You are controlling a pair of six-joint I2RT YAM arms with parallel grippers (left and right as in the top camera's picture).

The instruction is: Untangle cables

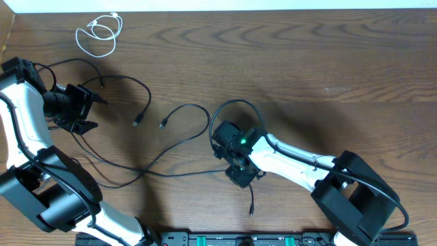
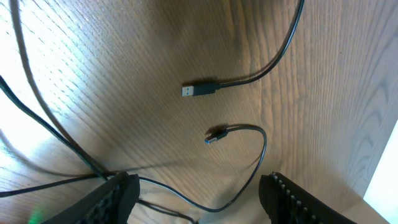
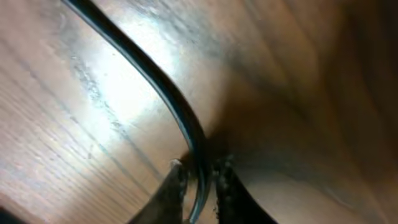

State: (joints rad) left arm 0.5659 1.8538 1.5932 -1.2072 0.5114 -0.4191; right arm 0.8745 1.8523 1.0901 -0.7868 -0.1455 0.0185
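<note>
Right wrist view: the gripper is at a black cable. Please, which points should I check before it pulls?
1. Right gripper closed on the black cable: ok.
2. Left gripper open, holding nothing: ok.
3. USB plug and small plug lie free: ok.
4. White cable apart from the black ones: ok.
5. Black cords uncrossed: not ok, they cross mid-table.
6. Where the gripped cable ends: cannot tell.

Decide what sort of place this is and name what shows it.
Probably a robotics lab bench: a left arm and right arm mounted at a wooden table, with loose black cables and a coiled white cable on it.
</note>
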